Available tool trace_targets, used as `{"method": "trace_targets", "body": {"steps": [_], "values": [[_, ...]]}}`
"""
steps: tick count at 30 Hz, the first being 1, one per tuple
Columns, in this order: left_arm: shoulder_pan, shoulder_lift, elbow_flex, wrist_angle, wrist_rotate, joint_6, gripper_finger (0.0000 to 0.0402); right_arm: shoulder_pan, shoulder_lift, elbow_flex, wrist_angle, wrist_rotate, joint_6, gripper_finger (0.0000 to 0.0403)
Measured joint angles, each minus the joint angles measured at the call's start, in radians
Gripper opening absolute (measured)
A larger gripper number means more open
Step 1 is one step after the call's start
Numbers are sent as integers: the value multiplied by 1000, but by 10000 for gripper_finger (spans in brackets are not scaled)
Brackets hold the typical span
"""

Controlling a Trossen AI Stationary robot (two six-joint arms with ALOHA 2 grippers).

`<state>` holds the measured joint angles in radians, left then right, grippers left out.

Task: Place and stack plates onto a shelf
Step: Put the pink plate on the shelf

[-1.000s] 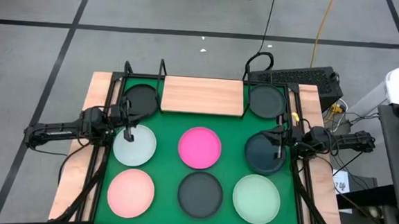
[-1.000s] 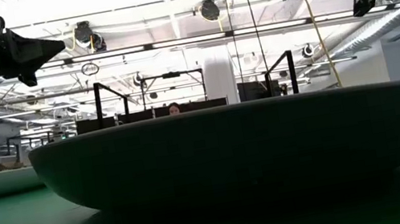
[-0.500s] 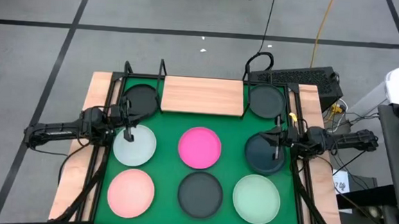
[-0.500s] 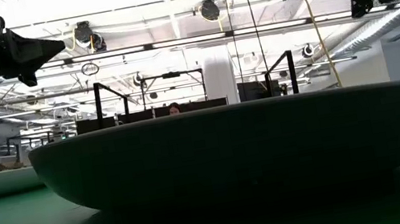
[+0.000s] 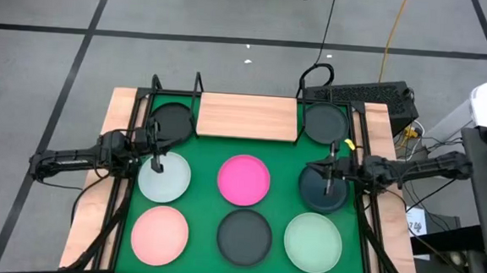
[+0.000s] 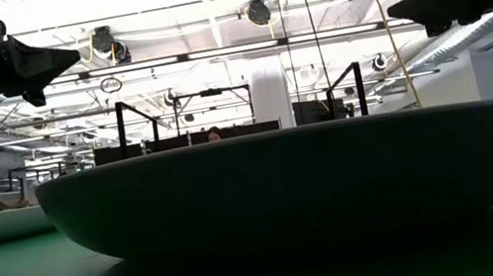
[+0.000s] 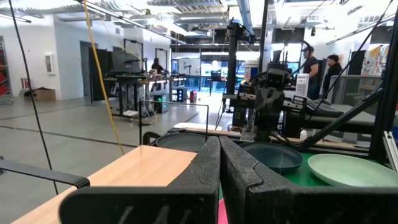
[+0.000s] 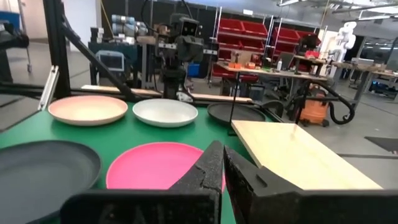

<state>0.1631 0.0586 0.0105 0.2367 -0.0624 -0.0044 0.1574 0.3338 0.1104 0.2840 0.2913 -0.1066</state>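
Green mat (image 5: 282, 202) on wood table, lab behind. Light wood board shelf (image 5: 247, 117) bare; round shallow plates (image 5: 243, 177) all on mat, none stacked. Left gripper (image 5: 158, 159) & right gripper (image 5: 329, 177) hover w/ fingers closed, empty. Whole job left.

Smooth, matt round plates, like the hot pink plate (image 5: 243, 177), lie on a flat matt green mat (image 5: 281, 211). The rectangular light wood shelf board (image 5: 247, 117) shows fine grain.
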Motion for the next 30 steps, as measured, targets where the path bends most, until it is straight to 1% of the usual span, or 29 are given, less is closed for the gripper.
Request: {"method": "trace_targets", "body": {"steps": [13, 21, 28, 30], "values": [[0, 0, 0, 0, 0, 0, 1, 1, 205, 137, -41, -3, 35, 0], [0, 0, 0, 0, 0, 0, 1, 1, 348, 250, -56, -4, 3, 0], [0, 0, 0, 0, 0, 0, 1, 2, 494, 272, -39, -11, -3, 0], [0, 0, 0, 0, 0, 0, 1, 2, 540, 272, -2, -45, -6, 0]]}}
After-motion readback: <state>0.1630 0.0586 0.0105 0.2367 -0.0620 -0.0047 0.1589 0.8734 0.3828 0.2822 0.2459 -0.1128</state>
